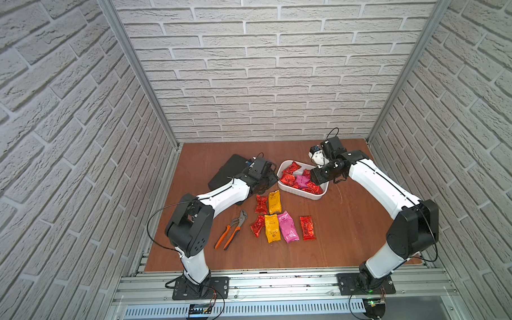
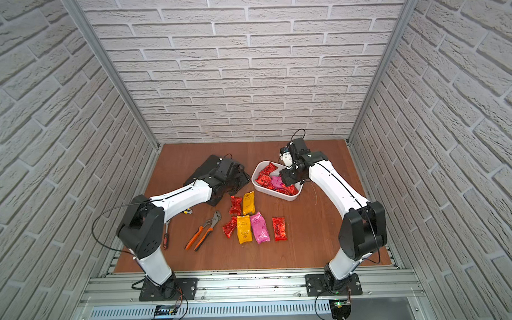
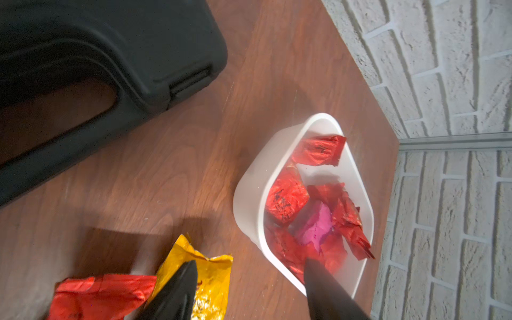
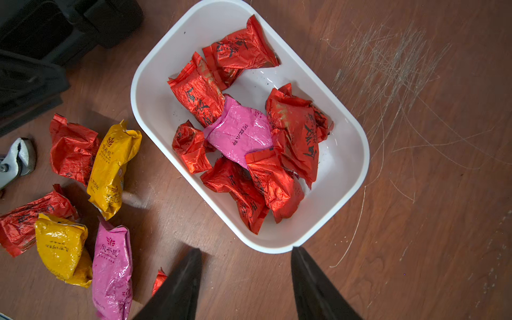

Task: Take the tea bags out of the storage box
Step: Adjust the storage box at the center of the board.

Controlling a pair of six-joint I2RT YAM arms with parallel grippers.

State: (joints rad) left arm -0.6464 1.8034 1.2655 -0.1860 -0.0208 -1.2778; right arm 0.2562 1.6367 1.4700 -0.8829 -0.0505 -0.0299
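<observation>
Storage box: a shallow white plastic rounded tub (image 1: 304, 194), on the brown wooden table (image 4: 415, 221), toward the back and right of centre.

Inside it is a loose heap of crinkled red foil sachets (image 4: 296, 133) packed round one pink foil sachet (image 4: 239, 135). A red neighbour overlaps the pink one's edge. Six tea bags already lie out in rows (image 1: 272, 227) on the table in front of the tub.

Right gripper (image 4: 246, 248): fingers parted, nothing between them. In both top views it hangs over the tub's right-hand end. From its wrist camera the heap lies straight ahead of the fingertips, just past the near rim. The tub's long axis runs slantwise to the line of the fingers.

Left gripper (image 3: 249, 261): also parted and empty, beside the tub's left end. In its wrist view one finger shows across a yellow foil sachet (image 3: 216, 277) on the table, the other across the tub's near corner. The tub wall stands between this gripper and the heap.

Judgement: the right arm is the better placed. The red sachets at the heap's near edge look likeliest to go first, with the overlapped pink one later.

The black moulded case (image 3: 110, 41) and the orange-handled pliers (image 1: 231, 230) lie off the path.
</observation>
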